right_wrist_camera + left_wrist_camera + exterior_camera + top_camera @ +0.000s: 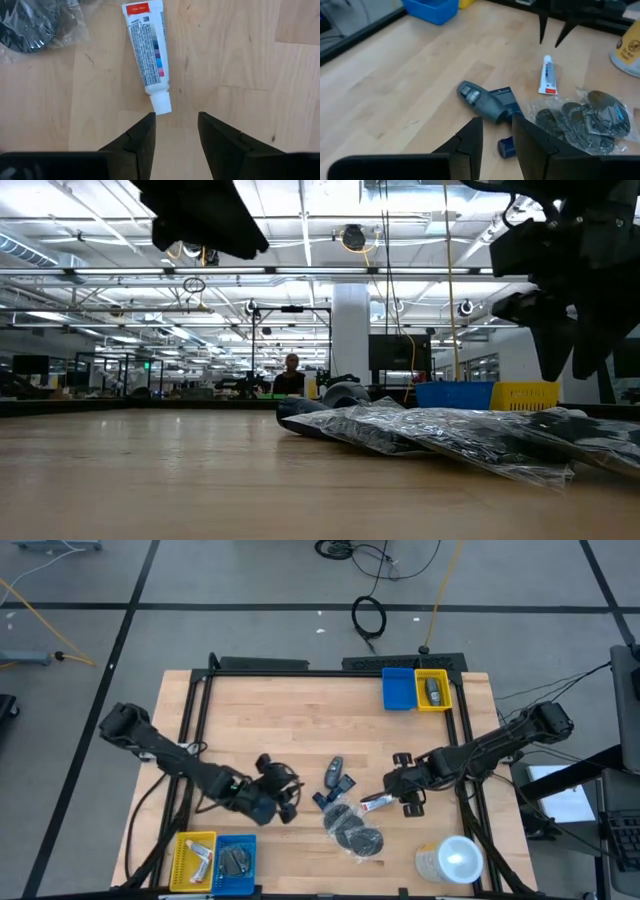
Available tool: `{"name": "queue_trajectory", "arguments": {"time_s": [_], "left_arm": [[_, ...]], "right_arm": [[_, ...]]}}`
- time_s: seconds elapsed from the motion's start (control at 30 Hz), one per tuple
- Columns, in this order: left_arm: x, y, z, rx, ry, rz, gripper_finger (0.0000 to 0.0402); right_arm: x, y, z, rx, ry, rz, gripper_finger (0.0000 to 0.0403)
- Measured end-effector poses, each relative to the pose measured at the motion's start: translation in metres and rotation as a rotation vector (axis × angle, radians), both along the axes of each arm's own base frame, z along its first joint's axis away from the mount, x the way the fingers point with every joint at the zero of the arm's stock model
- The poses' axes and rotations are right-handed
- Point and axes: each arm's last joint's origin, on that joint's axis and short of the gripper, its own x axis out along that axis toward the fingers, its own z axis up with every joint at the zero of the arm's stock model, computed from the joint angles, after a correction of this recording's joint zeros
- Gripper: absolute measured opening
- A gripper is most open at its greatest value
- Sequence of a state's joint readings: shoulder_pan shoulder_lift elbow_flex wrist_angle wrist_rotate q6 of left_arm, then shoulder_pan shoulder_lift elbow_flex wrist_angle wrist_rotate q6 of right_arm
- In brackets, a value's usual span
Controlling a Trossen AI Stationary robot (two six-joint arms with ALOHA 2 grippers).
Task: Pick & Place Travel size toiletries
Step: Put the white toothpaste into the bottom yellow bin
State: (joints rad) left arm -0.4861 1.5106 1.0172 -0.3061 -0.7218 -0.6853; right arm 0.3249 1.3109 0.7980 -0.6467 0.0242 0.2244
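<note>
The travel size toiletries lie mid-table. A white tube (375, 802) with a red end lies flat, next to dark grey bottles (335, 782) and dark discs in clear wrap (352, 831). My right gripper (176, 131) hovers open, pointing steeply down, with the tube's white cap (161, 104) just beyond its fingertips and nothing between them. My left gripper (497, 136) stands open left of the bottles (485, 99), slanting down toward them, a small blue cap (506, 147) beneath its tips.
A blue and yellow bin pair (415, 690) holding a dark item stands at the far edge. Another pair (215, 860) with items stands at the near left. A large white-lidded cup (455, 860) stands at the near right.
</note>
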Motion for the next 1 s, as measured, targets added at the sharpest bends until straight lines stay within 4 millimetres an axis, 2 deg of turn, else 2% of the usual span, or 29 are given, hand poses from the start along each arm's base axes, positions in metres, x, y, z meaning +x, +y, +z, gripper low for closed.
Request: {"name": "queue_trajectory", "arguments": {"time_s": [0.23,0.57,1.0], "left_arm": [[0.015,0.008,-0.010,-0.023,0.030,-0.040,0.0104],[0.020,0.015,-0.013,-0.029,0.028,-0.023,0.0104],[0.021,0.016,-0.013,-0.026,0.027,-0.022,0.0104]], "right_arm": [[-0.006,0.004,-0.021,0.016,-0.043,0.022,0.0139],[-0.013,0.001,-0.042,0.041,-0.094,0.003,0.0139],[-0.012,0.002,-0.046,0.053,-0.153,0.023,0.0139]]}}
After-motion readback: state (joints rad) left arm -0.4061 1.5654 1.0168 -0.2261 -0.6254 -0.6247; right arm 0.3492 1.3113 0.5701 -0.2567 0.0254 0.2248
